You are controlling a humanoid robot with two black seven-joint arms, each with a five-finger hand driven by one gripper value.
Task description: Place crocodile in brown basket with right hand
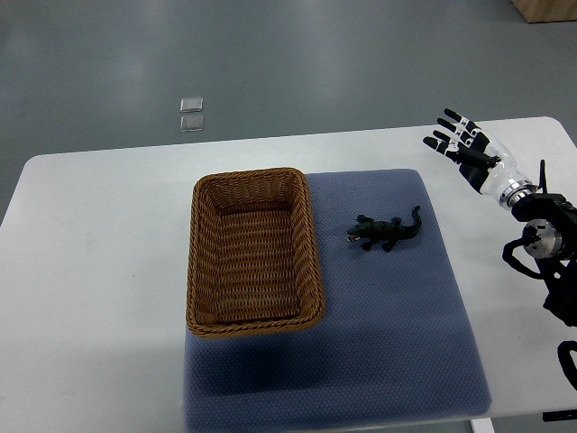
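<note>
The small dark green plastic crocodile (386, 232) lies flat on the blue-grey textured mat (397, 343), its head pointing toward the basket and its tail curling up toward the mat's far right corner. Nothing touches it. Just to its left, with a narrow strip of mat between them, stands the brown woven wicker basket (204, 271), rectangular and holding nothing, its long side running away from the robot; it rests on the mat's left portion.

The right hand (464, 144), black and white with a silver wrist, hovers over the table's far right area, beyond the mat's corner and well apart from the crocodile. Its fingers are spread and extended, holding nothing. The arm's dark joints run down along the right edge of the view.

Beyond the table, two small clear square items (191, 115) lie on the grey floor.
</note>
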